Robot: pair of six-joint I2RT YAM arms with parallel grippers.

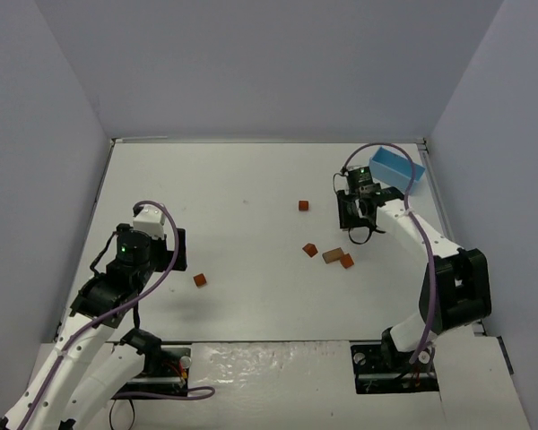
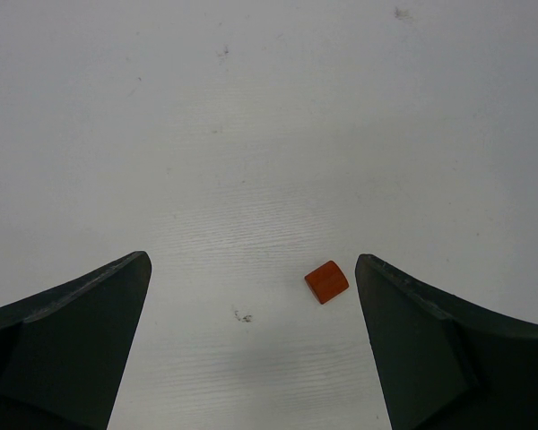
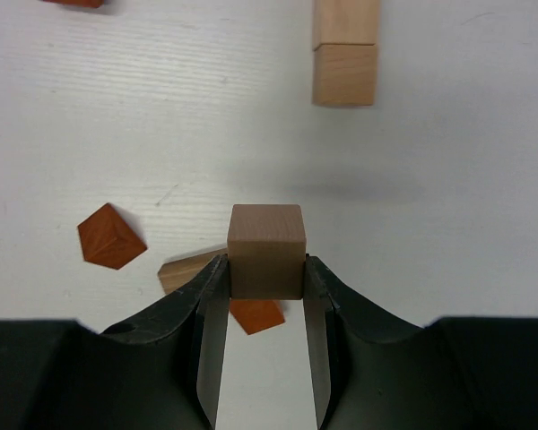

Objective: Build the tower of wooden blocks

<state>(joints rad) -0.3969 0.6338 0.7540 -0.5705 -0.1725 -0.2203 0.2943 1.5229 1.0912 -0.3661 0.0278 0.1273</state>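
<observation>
Five small wooden blocks lie loose on the white tabletop (image 1: 242,179) in the top view, not built into a stack. An orange cube (image 1: 303,205) sits alone in the far middle. An orange-brown wedge (image 1: 310,250), a tan oblong block (image 1: 333,255) and an orange block (image 1: 346,261) make a cluster near the right arm, and the last two touch each other. The tan oblong block has its long axis slanted, from near left to far right.

A small orange-red block (image 2: 326,281) with a rounded top lies between the fingers of the left end effector (image 2: 253,262). This end effector is spread fully wide and holds nothing.

The right end effector (image 3: 266,269) hangs above the cluster and is closed on a tan-brown wooden cube (image 3: 266,242), one finger flat on each side face. Beyond it, two pale tan wooden pieces (image 3: 345,49) join end to end, their long axis pointing straight away from the wrist camera; whether they lie or stand I cannot tell.

A light blue rectangular box (image 1: 396,168) is at the far right corner.
</observation>
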